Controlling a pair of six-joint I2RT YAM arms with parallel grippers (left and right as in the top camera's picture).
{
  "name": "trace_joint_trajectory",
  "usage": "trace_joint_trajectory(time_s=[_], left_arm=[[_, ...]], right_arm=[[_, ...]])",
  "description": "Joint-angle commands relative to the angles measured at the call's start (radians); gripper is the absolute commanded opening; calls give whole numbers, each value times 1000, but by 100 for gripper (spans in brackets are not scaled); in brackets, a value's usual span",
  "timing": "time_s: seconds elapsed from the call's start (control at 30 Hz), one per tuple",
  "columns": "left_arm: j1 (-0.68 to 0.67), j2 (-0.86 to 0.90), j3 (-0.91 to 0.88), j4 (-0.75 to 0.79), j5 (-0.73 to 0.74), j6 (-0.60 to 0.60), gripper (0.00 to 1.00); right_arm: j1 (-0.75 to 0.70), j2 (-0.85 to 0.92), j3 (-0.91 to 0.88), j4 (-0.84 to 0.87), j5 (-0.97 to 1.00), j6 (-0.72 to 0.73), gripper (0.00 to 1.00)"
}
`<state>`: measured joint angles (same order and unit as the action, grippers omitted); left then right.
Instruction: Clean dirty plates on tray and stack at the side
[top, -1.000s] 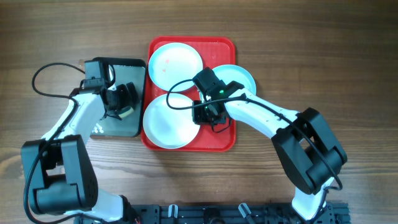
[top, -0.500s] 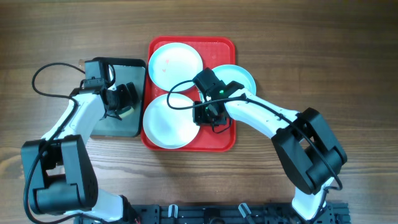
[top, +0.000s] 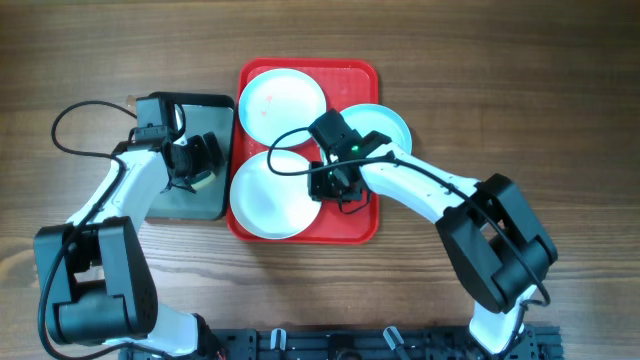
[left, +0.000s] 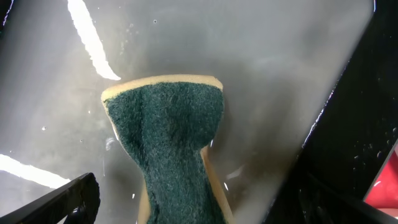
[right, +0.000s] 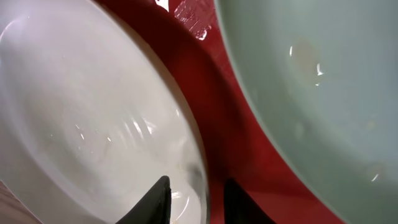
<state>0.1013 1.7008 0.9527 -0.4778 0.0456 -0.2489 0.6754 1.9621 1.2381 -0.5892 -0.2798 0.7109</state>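
**Right gripper at a plate rim, left gripper over the sponge**

Shows the red tray (top: 356, 222) in the middle of the wooden worktop (top: 520, 60), carrying all three plates. Has one white plate (top: 283, 103) in the tray's far left corner, with faint reddish marks on its left part. Has a second white plate (top: 268, 195) nearer the robot, overhanging the tray's left rim. Has the light teal plate (top: 388, 122) at the right, jutting past the right rim and partly hidden under the right arm (top: 420, 185).

Finds the right gripper (top: 336, 188) at the right edge of the second white plate. Seen from the right wrist: fingertips (right: 158, 196) a little apart and straddling that plate's rim, one over the white inside (right: 81, 112), the other over bare red tray (right: 211, 106). No contact with the rim to be made out. Shows a strip of red between this plate and the light teal plate (right: 311, 81).

Finds the left gripper (top: 203, 165) over the black-rimmed grey tray (top: 190, 205), just left of the red tray. Seen from the left wrist: a green-and-yellow sponge (left: 165, 137) lying on the wet grey surface (left: 267, 68), between fingers spread wide. Shows the one clear finger (left: 65, 199) standing off the sponge's side.
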Motion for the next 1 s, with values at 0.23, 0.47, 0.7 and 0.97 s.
trace_joint_trajectory(time_s=[0.23, 0.47, 0.7, 0.97], left_arm=[[4, 6, -7, -1, -14, 2, 100], [4, 6, -7, -1, -14, 2, 100], [4, 6, -7, -1, -14, 2, 100], [4, 6, -7, -1, -14, 2, 100]], right_arm=[[11, 33, 10, 11, 13, 24, 4], [10, -14, 16, -15, 23, -4, 4], [11, -120, 38, -112, 132, -37, 4], [11, -280, 39, -119, 220, -57, 4]])
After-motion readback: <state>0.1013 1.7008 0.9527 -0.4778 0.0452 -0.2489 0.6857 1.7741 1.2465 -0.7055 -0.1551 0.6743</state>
